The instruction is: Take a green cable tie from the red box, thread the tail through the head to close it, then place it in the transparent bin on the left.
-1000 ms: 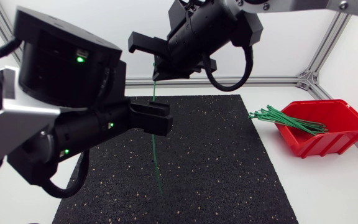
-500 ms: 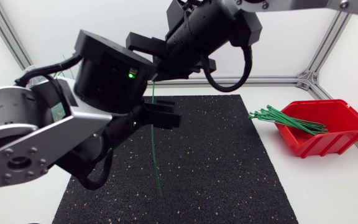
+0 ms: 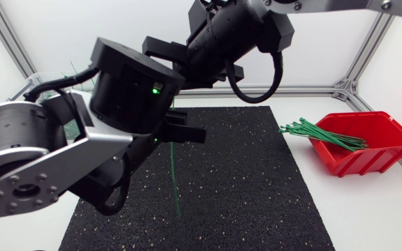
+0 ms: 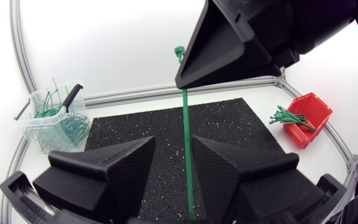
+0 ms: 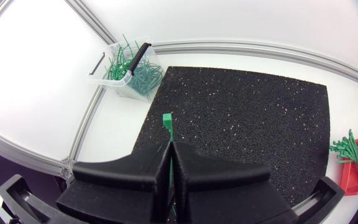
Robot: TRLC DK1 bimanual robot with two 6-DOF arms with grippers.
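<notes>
Right end effector (image 5: 169,149): wedge fingers pressed together, pinching a slim green plastic cable tie (image 4: 186,149) just below its head. The head pokes out past the fingertips. The tie hangs straight down, in the air above the black speckled rubber mat (image 3: 243,181).

Left end effector (image 4: 173,143): fingers spread, raised under the right one. The tie's strap runs down through the gap, nearer one finger, not clamped.

Red plastic box (image 3: 375,150) sits on the white bench (image 3: 368,209) beside the mat, with a bundle of green ties spilling over its rim. Transparent plastic bin (image 4: 36,130) stands off the mat's far-left corner and holds closed green ties.
</notes>
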